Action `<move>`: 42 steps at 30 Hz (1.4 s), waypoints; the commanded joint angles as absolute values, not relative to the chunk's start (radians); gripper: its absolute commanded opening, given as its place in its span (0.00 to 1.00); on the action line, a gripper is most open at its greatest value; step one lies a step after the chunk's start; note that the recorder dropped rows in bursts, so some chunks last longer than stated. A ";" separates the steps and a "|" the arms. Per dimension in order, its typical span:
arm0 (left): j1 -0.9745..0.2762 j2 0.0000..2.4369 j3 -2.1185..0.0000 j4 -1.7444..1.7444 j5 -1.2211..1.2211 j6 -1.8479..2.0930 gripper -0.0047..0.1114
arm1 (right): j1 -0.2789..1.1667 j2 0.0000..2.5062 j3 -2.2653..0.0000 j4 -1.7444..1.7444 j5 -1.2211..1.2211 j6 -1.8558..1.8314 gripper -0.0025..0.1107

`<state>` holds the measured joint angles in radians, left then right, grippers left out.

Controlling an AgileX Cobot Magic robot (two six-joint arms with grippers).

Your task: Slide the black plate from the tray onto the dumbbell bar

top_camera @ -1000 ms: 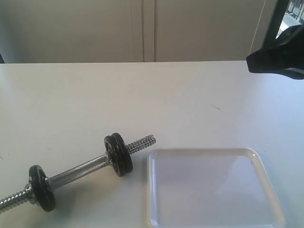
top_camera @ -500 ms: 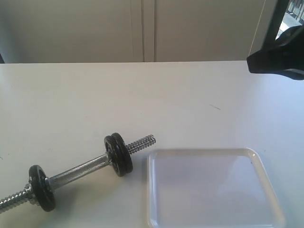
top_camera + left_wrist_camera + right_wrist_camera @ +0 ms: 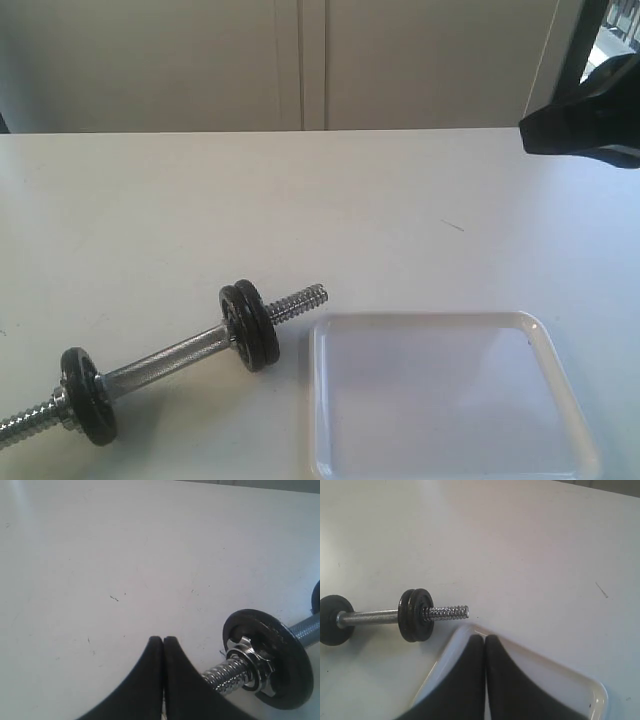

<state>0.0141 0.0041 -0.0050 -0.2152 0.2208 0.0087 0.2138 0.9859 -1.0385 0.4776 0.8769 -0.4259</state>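
Note:
The dumbbell bar lies slanted on the white table, left of the tray. Two black plates sit pressed together on it near the bare threaded end. A single black disc sits near the other end, behind a collar nut. Nothing lies in the tray. My right gripper hangs shut at the far right, high above the table; in its wrist view its jaws meet over the tray's corner. My left gripper is shut and holds nothing, beside the bar's threaded end.
The white table runs back to a pale wall with a cabinet seam. A small dark scratch marks the table behind the tray. The tray's near edge runs off the picture.

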 commanded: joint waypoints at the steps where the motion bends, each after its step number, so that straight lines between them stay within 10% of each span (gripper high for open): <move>1: 0.004 0.000 0.000 -0.227 0.209 0.000 0.04 | 0.209 0.980 -1.034 0.477 0.865 -0.430 0.02; 42: 0.004 0.000 0.000 -0.080 0.209 0.000 0.04 | 0.209 0.664 -0.941 0.443 0.866 -0.390 0.02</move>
